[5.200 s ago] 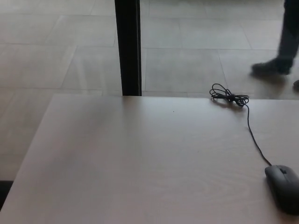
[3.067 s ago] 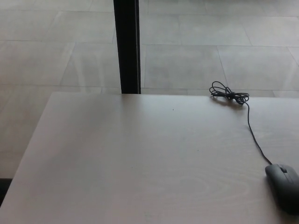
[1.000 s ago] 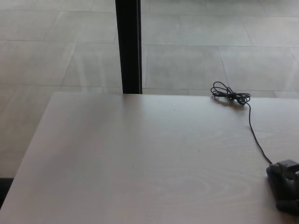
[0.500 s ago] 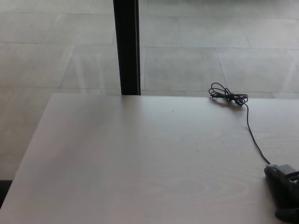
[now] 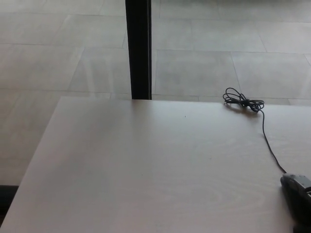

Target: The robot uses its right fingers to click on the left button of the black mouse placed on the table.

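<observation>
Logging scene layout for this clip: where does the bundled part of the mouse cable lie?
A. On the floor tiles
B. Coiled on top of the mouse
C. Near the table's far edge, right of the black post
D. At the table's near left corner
C: the cable bundle lies on the table near its far edge, right of the black post, with the cable running down toward the mouse.

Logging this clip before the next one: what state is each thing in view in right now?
black mouse: at the table's right edge, mostly covered by the right hand, only its front end showing.
right hand: lying on the mouse, partly out of frame.
cable: lying slack from the mouse to the far edge, its end bundled in a small coil.
table: level.
left hand: not in view.
</observation>
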`<state>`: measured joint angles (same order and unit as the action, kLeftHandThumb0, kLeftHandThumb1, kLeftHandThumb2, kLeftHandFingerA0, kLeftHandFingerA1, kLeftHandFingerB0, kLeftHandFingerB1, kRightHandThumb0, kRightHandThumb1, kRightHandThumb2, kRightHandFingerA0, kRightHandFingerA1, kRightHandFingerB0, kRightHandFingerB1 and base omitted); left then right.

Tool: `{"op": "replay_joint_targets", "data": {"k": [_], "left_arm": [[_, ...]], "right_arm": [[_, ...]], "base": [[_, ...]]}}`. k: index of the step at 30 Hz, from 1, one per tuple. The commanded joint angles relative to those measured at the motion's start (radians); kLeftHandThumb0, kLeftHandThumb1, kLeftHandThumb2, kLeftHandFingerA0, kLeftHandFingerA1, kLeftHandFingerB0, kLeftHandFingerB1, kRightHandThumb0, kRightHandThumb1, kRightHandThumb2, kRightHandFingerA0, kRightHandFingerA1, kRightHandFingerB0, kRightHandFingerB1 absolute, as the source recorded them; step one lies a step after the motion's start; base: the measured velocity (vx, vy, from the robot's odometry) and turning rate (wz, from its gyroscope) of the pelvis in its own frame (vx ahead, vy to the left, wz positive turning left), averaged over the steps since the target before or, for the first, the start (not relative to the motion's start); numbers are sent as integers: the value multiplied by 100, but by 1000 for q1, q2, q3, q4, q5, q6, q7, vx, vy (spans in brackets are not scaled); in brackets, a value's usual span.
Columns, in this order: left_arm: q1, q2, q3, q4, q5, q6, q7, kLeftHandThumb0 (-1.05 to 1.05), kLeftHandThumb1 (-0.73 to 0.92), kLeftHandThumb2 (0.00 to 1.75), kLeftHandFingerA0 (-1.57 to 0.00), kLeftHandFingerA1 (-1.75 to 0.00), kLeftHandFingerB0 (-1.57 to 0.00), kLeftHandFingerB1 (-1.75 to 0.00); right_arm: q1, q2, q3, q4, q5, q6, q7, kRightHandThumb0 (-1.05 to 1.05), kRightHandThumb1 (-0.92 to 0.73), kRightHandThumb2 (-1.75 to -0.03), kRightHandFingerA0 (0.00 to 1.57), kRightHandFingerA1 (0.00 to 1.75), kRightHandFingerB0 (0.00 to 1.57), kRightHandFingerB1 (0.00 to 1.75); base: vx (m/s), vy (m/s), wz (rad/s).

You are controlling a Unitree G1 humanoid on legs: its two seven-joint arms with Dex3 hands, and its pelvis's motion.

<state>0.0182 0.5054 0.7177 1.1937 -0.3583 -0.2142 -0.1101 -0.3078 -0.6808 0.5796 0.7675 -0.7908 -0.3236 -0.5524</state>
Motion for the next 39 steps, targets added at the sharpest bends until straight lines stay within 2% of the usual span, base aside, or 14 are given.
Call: {"op": "replay_joint_targets", "data": {"k": [1, 6, 7, 10, 11, 12, 13, 16, 17, 20, 35, 36, 37, 39], "left_arm": [[-3, 18, -1, -11, -18, -14, 4, -94, 88, 96, -75, -57, -54, -51], [-5, 21, -4, -3, -16, -23, 9, -93, 91, 93, -76, -57, -60, -51], [-1, 18, -3, -4, -16, -31, 9, -83, 86, 125, -72, -62, -59, -57], [1, 17, -3, -14, -19, -24, 9, -92, 92, 93, -75, -56, -63, -50], [1, 17, -3, -14, -18, -24, 12, -91, 91, 93, -76, -56, -65, -50], [1, 16, -1, -12, -20, -24, 12, -89, 92, 92, -77, -56, -64, -50], [4, 15, 1, -9, -23, -28, 2, -83, 86, 125, -73, -61, -63, -58], [7, 14, 2, -7, -23, -34, -3, -92, 92, 93, -76, -56, -63, -50], [7, 12, 3, -9, -26, -30, -1, -93, 92, 92, -76, -55, -64, -50], [3, 12, 3, -7, -26, -25, 10, -83, 84, 123, -76, -62, -65, -60], [13, 15, 8, 3, -35, -25, 12, -84, 82, 119, -73, -62, -64, -59], [10, 15, 14, 7, -43, -12, 10, -84, 82, 119, -75, -62, -63, -59], [10, 15, 11, 6, -40, -13, 12, -91, 92, 90, -79, -56, -63, -50], [17, 13, 5, 6, -33, -28, 8, -92, 91, 89, -77, -56, -63, -51]], "right_arm": [[52, -4, 42, 46, -62, 5, 35, -79, -89, -67, 46, 57, 44, 39], [8, -18, 38, -7, -58, 19, 99, -79, -92, -68, 40, 53, 40, 37], [-7, -24, 30, -29, -49, 23, 132, -79, -77, -117, 35, 60, 26, 48], [-23, -37, 10, -77, -34, 32, 174, -77, -91, -67, 38, 49, 37, 36], [-32, -37, 5, -79, -35, 29, 164, -73, -69, -111, 42, 62, 32, 50], [-49, -40, -6, -93, -39, 32, 157, -77, -90, -67, 39, 50, 36, 35], [-73, -47, -16, -118, -38, 44, 187, -75, -73, -112, 38, 60, 24, 47], [-110, -60, -48, -162, -17, 53, 244, -78, -74, -112, 36, 58, 25, 47], [-124, -61, -68, -168, -15, 46, 214, -77, -87, -66, 45, 47, 43, 36], [-161, -73, -112, -202, -4, 55, 256, -79, -92, -69, 40, 48, 37, 35], [-222, -162, -397, -287, 78, 30, 321, -81, -88, -67, 49, 53, 45, 37], [-214, -168, -411, -296, 78, 43, 324, -82, -69, -106, 45, 61, 39, 50], [-206, -179, -419, -288, 75, 34, 313, -82, -88, -65, 52, 52, 45, 36], [-184, -198, -443, -270, 78, 29, 295, -81, -70, -106, 45, 60, 39, 50]], "base": [[0, 0, 0], [0, 0, 0], [0, 0, 0], [0, 0, 0], [0, 0, 0], [0, 0, 0], [0, 0, 0], [0, 0, 0], [0, 0, 0], [0, 0, 0], [4, -1, 2], [0, 0, 0], [0, 0, 0], [0, 0, 0]]}}
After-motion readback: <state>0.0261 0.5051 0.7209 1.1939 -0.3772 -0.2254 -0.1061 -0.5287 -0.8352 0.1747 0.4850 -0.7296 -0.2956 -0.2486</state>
